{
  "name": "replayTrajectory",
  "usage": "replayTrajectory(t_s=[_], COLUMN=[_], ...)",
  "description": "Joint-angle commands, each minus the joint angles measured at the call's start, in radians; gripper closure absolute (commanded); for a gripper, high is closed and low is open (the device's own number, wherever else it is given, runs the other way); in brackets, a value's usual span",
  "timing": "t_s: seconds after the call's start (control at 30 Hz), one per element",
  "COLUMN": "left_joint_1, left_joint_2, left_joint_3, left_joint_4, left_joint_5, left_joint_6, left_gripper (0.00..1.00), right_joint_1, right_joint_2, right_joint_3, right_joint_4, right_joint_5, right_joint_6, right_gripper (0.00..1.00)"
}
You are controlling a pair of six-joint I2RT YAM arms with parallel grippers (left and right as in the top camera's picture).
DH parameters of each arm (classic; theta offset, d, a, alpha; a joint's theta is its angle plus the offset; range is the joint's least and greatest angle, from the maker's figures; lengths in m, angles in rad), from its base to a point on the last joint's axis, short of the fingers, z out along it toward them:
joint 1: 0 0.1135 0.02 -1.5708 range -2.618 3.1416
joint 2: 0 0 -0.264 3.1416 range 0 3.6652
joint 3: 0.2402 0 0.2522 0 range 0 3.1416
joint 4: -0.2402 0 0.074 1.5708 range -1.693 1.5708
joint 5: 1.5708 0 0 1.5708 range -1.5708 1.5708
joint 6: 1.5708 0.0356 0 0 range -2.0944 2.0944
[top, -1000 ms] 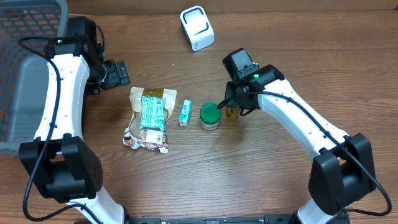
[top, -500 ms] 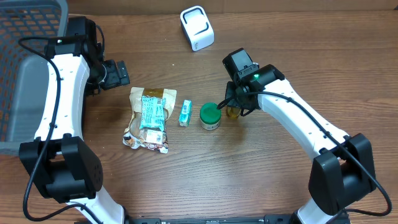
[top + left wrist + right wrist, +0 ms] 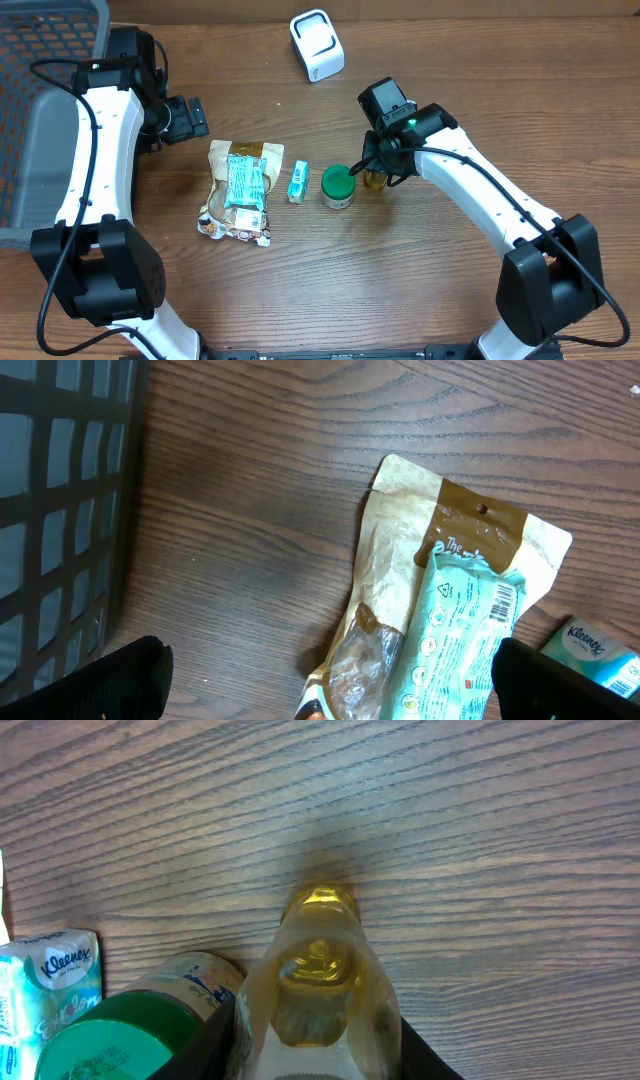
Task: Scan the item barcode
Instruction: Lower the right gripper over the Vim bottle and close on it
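Wooden table — bottle holds yellow liquid

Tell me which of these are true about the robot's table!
1. The right arm's jaws grip the yellow bottle. True.
2. The jar has a red lid. False: its lid is green.
3. The left arm's jaws are open and empty. True.
4. The white scanner lies in the basket. False: it stands on the table, far from the basket.
5. The teal packet lies on the brown pouch. True.
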Motion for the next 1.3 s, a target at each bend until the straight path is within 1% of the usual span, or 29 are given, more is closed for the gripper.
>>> replayTrajectory(t_s=[0.0, 0.17, 0.2, 0.27, 0.3, 0.63, 0.67, 0.7, 0.77, 1.13, 1.23, 1.27], left_joint_1=[-0.006, -0.006, -0.006, -0.006, -0.006, -0.006, -0.006, -0.006, -0.006, -0.006, -0.006, -0.006], left_joint_2=[-0.006, -0.006, -0.006, -0.006, -0.006, -0.006, -0.006, -0.006, -0.006, -0.006, -0.006, -0.006], left_joint_3=[-0.007, -0.007, -0.007, -0.007, -0.007, -0.007, -0.007, -0.007, -0.007, -0.007, -0.007, -0.007], left_joint_4=[0.003, 0.003, 0.003, 0.003, 0.003, 0.003, 0.003, 0.003, 0.003, 0.003, 0.003, 0.003], left_joint_5=[0.008, 0.007, 0.007, 0.007, 0.007, 0.007, 0.007, 0.008, 0.007, 0.008, 0.008, 0.008], left_joint_6=[0.015, 0.015, 0.015, 0.015, 0.015, 0.015, 0.015, 0.015, 0.015, 0.015, 0.015, 0.015], left_gripper=[0.0, 0.0, 0.01, 0.0, 0.01, 0.01, 0.01, 0.0, 0.0, 0.01, 0.0, 0.0], right_joint_1=[0.002, 0.002, 0.002, 0.002, 0.002, 0.002, 0.002, 0.002, 0.002, 0.002, 0.002, 0.002], right_joint_2=[-0.003, -0.003, -0.003, -0.003, -0.003, -0.003, -0.003, -0.003, -0.003, -0.003, -0.003, -0.003], right_joint_3=[0.014, 0.014, 0.014, 0.014, 0.014, 0.014, 0.014, 0.014, 0.014, 0.014, 0.014, 0.014], right_joint_4=[-0.002, -0.002, -0.002, -0.001, -0.001, 0.037, 0.039, 0.039, 0.039, 0.04, 0.039, 0.04], right_joint_5=[0.022, 0.023, 0.027, 0.036, 0.044, 0.066, 0.066, 0.066, 0.066, 0.066, 0.066, 0.066], right_joint_6=[0.0, 0.0, 0.0, 0.0, 0.0, 0.0, 0.0, 0.001, 0.0, 0.0, 0.0, 0.001], right_gripper=[0.68, 0.67, 0.61, 0.55, 0.55, 0.54, 0.53, 0.5, 0.48, 0.47, 0.51, 0.57])
